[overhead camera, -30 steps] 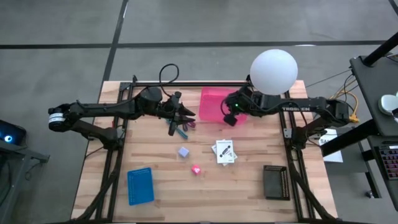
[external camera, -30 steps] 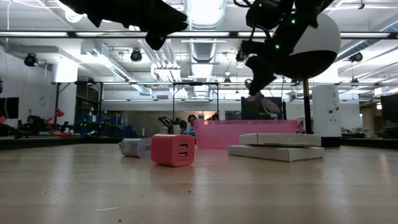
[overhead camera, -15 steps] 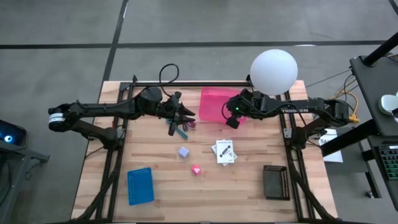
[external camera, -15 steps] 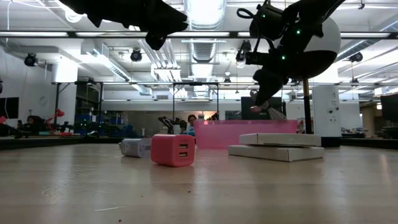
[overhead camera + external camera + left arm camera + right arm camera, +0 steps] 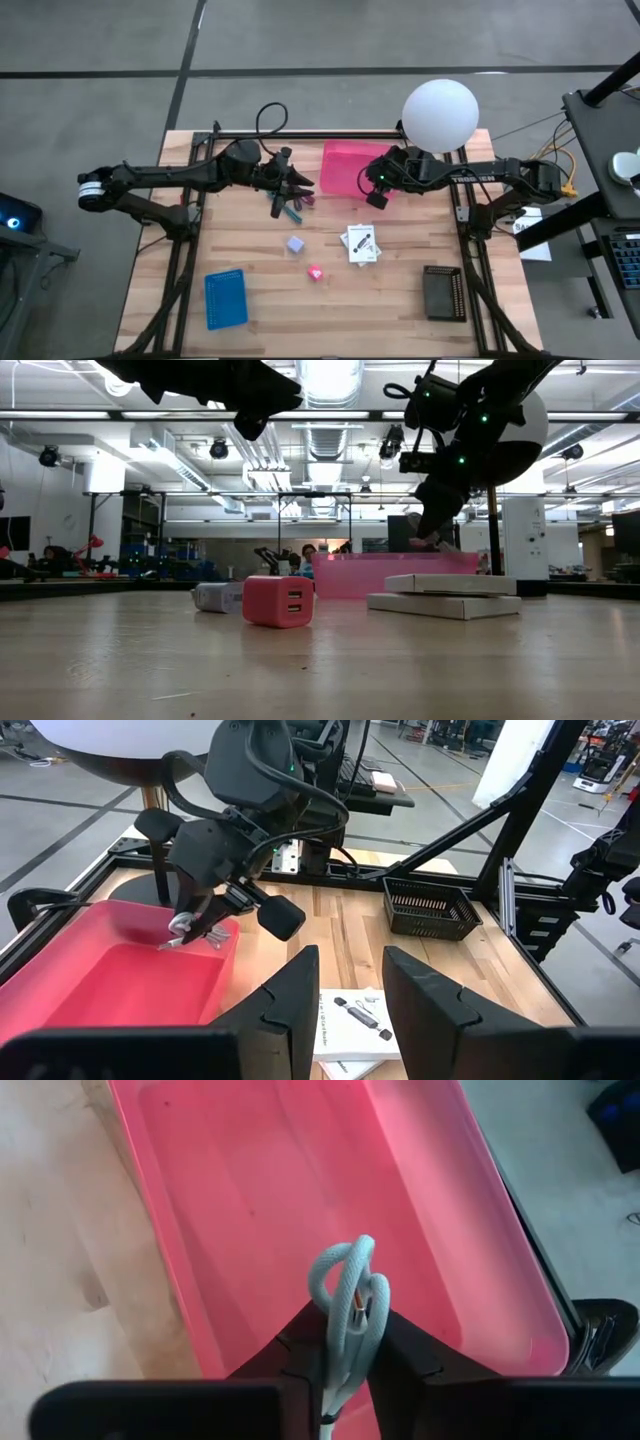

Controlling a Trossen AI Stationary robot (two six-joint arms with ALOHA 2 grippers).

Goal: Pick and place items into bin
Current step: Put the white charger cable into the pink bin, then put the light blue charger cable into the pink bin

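1. The wooden surface (image 5: 260, 300) is seen beneath both arms, with the loose items spread across its middle.
2. The pink bin (image 5: 345, 166) lies directly under the right gripper (image 5: 366, 183), which is held over the bin's edge nearest the items. In the right wrist view the bin's floor (image 5: 330, 1200) looks bare.
3. The right gripper is closed on a coiled pale grey cord (image 5: 347, 1305); its loop stands out past the fingertips, above the bin's inside. From the left wrist view the cord (image 5: 196, 928) is seen hanging at the bin's rim.
4. The left gripper (image 5: 297, 188) is held above the surface, beside the bin on its left-arm side. Its fingers (image 5: 290, 995) stand slightly apart and nothing is held between them.
5. A blue tray lies well away from both grippers, near the front corner on the left arm's side.
6. A black mesh basket (image 5: 443, 292) sits well in front of the right gripper, on the right arm's side.
7. The white box with black print (image 5: 361, 243) lies in front of the right gripper, on another white box.
8. The teal-handled tool (image 5: 291, 211) lies just below the left gripper.
9. The lavender cube (image 5: 294, 243) rests in front of the left gripper, apart from it.
10. The tiny pink piece (image 5: 315, 272) lies beyond the cube, farther from both grippers.
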